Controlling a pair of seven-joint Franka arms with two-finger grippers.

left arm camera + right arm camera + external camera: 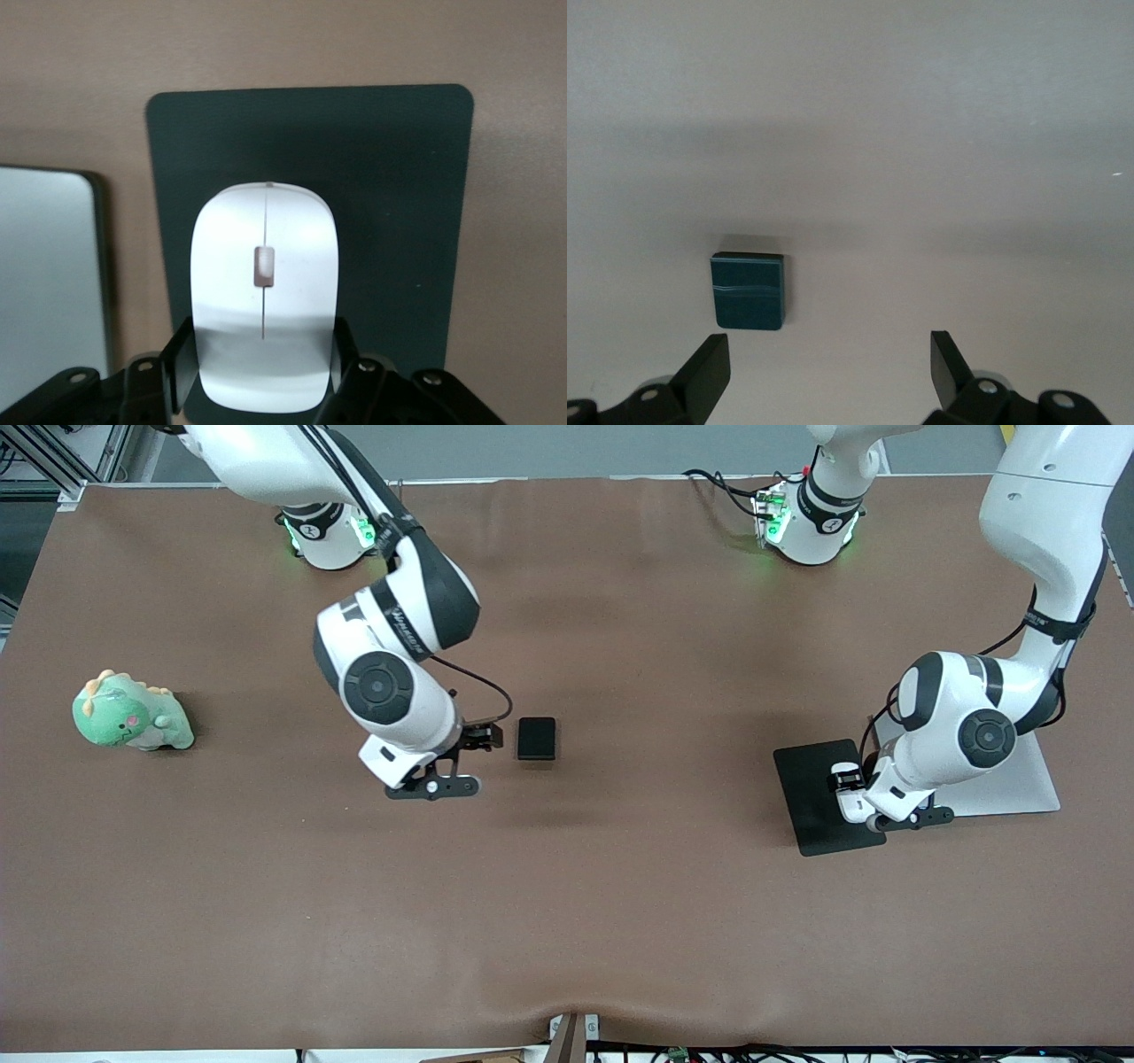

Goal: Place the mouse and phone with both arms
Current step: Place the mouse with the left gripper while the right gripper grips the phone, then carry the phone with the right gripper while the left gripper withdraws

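1. The worktop (620,921) is covered by a brown mat that gives every item one flat surface.
2. The left arm (1045,540) reaches down over the end of the worktop on its own side. The right arm (390,629) bends toward the middle. A dark band on each forearm carries small pale lettering too fine to read.
3. A pale flat panel (1019,784) lies under the left arm's wrist, its edge just beside the mouse pad (811,797), a thin black sheet that looks meant as the mouse's resting place.
4. A green dinosaur plush (131,713) sits well apart at the right arm's end, seemingly outside the job.
5. The left tool (264,376) is clamped on the mouse (264,301) at its rear flanks, holding it level over the pad. Whether the mouse touches the pad cannot be told. Its placing looks nearly done.
6. The right tool (831,363) has its fingers (704,367) spread wide, holding nothing, well above the bare worktop.
7. The phone (536,738) lies flat on the worktop near the middle, just beside that tool and toward the left arm's end. No brand shows on phone or mouse.
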